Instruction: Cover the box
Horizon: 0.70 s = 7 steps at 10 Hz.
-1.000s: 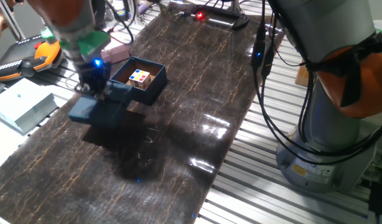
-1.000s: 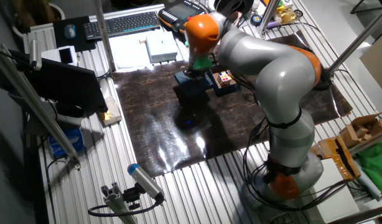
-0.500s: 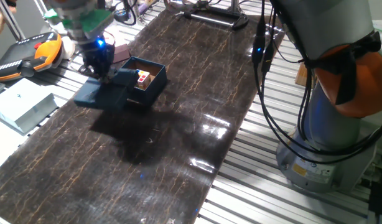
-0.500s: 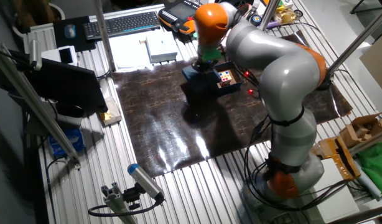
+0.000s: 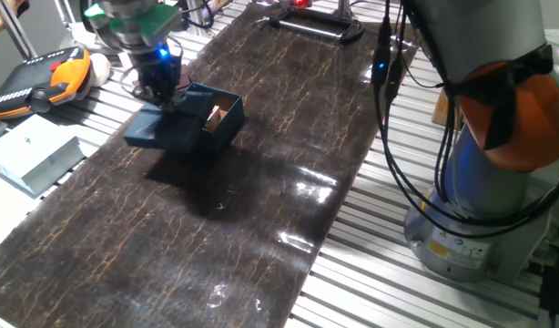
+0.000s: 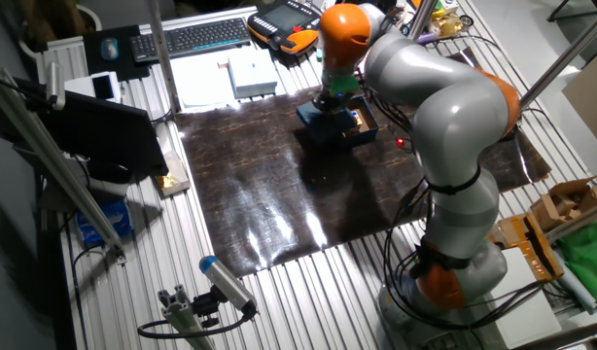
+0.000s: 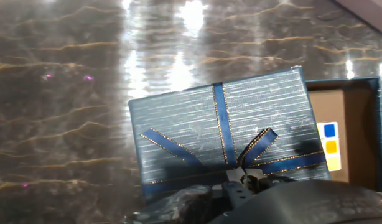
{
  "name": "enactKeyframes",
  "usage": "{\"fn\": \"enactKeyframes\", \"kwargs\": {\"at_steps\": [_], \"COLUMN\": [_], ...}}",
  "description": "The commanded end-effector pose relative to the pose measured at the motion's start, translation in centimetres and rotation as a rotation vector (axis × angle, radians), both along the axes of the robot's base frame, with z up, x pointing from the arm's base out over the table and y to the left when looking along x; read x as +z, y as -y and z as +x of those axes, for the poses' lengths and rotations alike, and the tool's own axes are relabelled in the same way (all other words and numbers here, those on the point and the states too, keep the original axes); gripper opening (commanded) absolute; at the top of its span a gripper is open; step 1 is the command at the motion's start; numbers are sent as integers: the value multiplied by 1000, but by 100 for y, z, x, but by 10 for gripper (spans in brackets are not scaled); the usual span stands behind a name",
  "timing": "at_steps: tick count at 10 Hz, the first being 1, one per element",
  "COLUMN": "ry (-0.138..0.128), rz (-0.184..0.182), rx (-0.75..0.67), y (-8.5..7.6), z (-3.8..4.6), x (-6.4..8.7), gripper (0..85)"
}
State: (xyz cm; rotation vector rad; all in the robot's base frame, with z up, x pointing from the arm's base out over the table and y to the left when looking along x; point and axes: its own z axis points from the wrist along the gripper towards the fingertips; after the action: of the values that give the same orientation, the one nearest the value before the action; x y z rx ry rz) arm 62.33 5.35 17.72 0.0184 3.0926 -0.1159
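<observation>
- The box point(image 5: 223, 119) is small, square and dark blue, made of card with deep walls. Its inside is brown.
- It sits on the dark mat point(image 5: 261, 182) on the bench point(image 5: 370, 264), near the far left side of the mat. The mat is shiny with thin gold lines like marble.
- The box's open top faces up. It is square, so it has no long side.
- A little cube point(image 7: 328, 147) with blue and yellow squares lies inside the box.
- The lid point(image 7: 225, 134) is flat and blue with fine stripes. It has a blue ribbon with gold dots tied in a bow point(image 7: 253, 163).
- The pincer point(image 5: 161, 89) is closed on the lid, gripping it at the bow.
- The lid is tilted. It hangs over the left part of the box and hides some of the opening.
- A second ago the lid was off to the left, and the whole cube showed. Now the lid has moved over the box.
</observation>
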Motion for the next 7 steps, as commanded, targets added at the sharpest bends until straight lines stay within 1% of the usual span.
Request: {"fn": "enactKeyframes", "kwargs": {"at_steps": [1,2,3,5,7], "ry": [8,18,21,20,16], "rz": [-4,-11,-12,-11,-9], "rx": [-1,-9,-30,-50,-60], "y": [66,124,173,261,284], "z": [-6,-17,-31,-61,-55], "x": [-16,-36,-47,-48,-62], "gripper": [7,7,7,7,7]}}
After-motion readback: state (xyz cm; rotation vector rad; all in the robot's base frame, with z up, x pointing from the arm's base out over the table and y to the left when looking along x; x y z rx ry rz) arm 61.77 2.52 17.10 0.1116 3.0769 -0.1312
